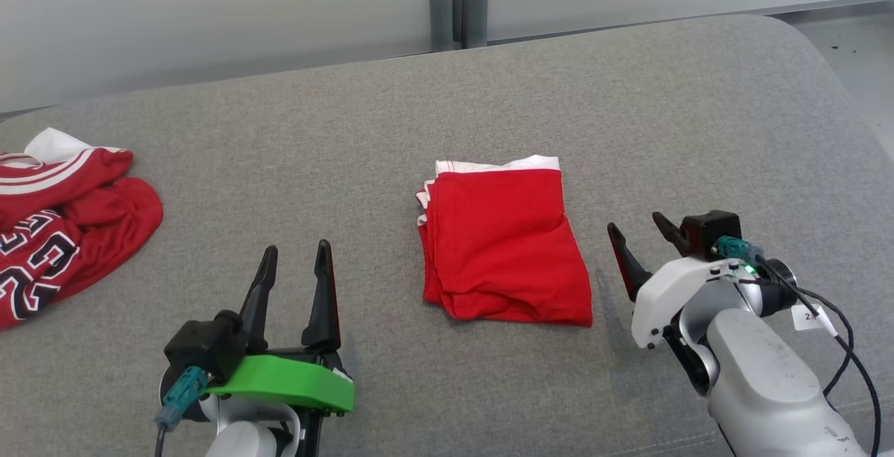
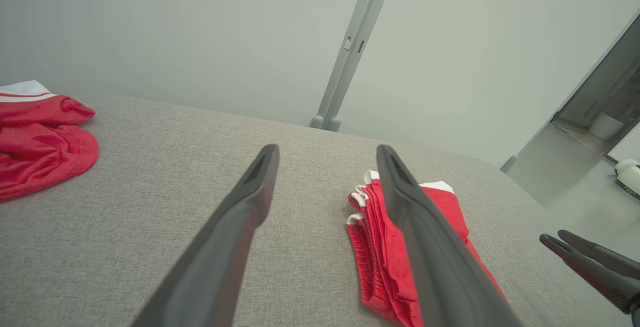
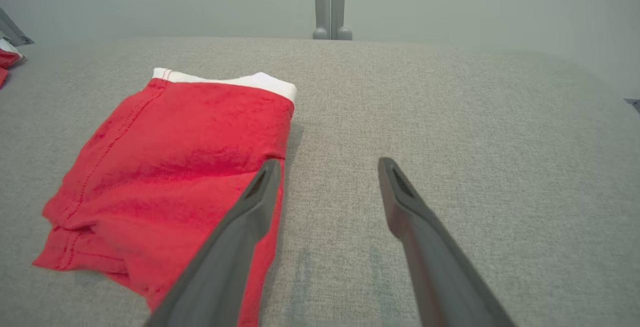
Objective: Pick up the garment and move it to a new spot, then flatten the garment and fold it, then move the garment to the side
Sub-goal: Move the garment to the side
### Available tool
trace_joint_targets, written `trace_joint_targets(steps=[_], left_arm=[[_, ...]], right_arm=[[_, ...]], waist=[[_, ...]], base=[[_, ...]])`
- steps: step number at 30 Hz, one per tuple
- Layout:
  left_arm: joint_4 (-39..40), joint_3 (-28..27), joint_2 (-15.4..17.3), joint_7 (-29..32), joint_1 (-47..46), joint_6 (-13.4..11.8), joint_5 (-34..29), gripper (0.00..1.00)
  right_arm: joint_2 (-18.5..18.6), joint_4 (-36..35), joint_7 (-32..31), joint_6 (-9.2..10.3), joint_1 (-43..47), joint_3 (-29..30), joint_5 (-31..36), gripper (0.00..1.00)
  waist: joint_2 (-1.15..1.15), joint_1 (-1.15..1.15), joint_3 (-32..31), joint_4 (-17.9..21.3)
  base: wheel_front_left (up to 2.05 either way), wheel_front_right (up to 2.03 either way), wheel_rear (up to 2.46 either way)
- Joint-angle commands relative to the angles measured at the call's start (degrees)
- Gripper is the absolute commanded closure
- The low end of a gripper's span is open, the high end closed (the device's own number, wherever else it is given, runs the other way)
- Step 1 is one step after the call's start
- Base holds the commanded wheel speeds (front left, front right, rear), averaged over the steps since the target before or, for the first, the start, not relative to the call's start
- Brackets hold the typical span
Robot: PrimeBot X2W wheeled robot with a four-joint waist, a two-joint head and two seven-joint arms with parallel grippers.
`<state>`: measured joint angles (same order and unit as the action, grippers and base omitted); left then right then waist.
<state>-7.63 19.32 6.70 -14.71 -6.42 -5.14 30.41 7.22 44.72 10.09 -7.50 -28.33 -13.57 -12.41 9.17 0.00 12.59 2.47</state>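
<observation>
The red garment (image 1: 503, 240) is lying folded in a neat stack near the middle of the grey padded counter (image 1: 628, 93). Its long axis is running away from the robot, with the white waistband at the far end. The left tool (image 1: 297, 247) is hovering to the garment's left and the right tool (image 1: 635, 223) just beside its right edge. Both are spread open and gripping nothing, probably because only the sideways move remains. A crumpled jersey (image 1: 63, 226) is sitting well to the garment's left.

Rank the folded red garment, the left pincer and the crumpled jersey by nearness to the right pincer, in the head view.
1. Folded red garment, just left of the right pincer.
2. Left pincer, beyond the garment.
3. Crumpled jersey, far left.
</observation>
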Motion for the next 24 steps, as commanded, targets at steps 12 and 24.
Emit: trace_joint_targets(steps=[12, 24], left_arm=[[0.3, 0.3, -0.3, -0.4, -1.4, 0.4, 0.1, 0.00], [0.1, 0.2, -1.2, -0.4, -3.1, 1.1, -0.5, 0.00]], right_arm=[[2.9, 4.4, -13.9, 0.02, -7.0, -4.8, -13.9, 0.00], [5.5, 9.1, -22.0, 0.02, -11.3, -7.6, -25.2, 0.00]], waist=[[0.00, 0.00, 3.9, -6.1], [0.00, 0.00, 7.4, -11.4]], base=[[0.00, 0.00, 0.00], [0.00, 0.00, 0.00]])
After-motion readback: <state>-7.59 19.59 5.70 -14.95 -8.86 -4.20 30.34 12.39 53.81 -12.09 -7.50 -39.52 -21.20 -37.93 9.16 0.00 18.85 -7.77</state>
